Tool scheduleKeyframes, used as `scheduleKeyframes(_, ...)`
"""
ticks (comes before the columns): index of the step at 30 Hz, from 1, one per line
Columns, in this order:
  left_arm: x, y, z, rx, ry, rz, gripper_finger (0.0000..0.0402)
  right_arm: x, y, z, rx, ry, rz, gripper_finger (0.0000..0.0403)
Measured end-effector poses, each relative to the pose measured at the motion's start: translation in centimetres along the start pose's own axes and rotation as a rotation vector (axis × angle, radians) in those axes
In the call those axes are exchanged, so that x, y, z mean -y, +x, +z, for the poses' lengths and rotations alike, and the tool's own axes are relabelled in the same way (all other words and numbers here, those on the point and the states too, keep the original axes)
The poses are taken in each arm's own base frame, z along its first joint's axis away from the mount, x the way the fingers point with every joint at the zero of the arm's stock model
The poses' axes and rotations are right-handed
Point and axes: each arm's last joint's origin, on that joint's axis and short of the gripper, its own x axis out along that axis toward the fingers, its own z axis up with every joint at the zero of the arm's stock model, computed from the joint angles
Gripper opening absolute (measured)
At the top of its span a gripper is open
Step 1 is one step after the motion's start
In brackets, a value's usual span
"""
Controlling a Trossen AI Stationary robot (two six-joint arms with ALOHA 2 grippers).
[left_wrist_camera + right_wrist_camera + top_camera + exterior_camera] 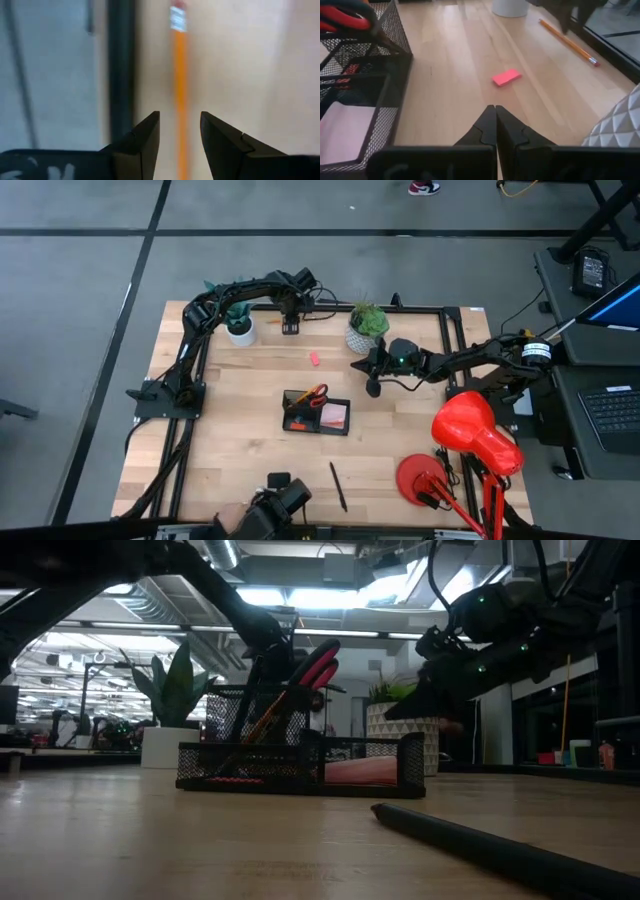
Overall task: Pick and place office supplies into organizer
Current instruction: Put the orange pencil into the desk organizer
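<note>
Pencil, thin and orange (179, 100), lay on the light wooden surface (250, 440) along its far edge, just beside the black frame rail (121, 70), and my left claw (180, 135) hung over it with its fingers parted, one on each side of the shaft, not clamped on it. My right claw (495, 131) was clenched tight on nothing, held above the surface near the white faceted plant pot (360, 337) and pointing toward the small pink eraser (506, 77), which lay apart from it on bare wood. The black wire-mesh organizer (316, 412) sat near the middle of the surface with the red-handled scissors (316, 394) standing in one compartment and the pink sticky-note block (334, 415) lying flat in another. A dark slim pen (338, 485) lay loose on the near side of the surface, well apart from the organizer.
</note>
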Motion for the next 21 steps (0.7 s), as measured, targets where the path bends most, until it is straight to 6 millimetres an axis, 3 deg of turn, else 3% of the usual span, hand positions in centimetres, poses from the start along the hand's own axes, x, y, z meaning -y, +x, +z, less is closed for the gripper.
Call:
scheduleKeyframes(5,-0.2,0.1,-0.9,0.036,-0.020,-0.143,0.0134,0.4,0.0,0.0,0.001,0.010,-0.012,0.0000)
scheduleKeyframes(13,-1.7,0.2,-1.8,0.035,-0.086,-0.096,0.0134,0.8,-0.1,-0.1,-0.008,0.035,-0.026,0.0000)
scheduleKeyframes(21,-1.3,0.2,-1.1,0.044,-0.060,-0.062,0.0136,1.1,-0.1,-0.3,-0.023,0.042,-0.037,0.0000)
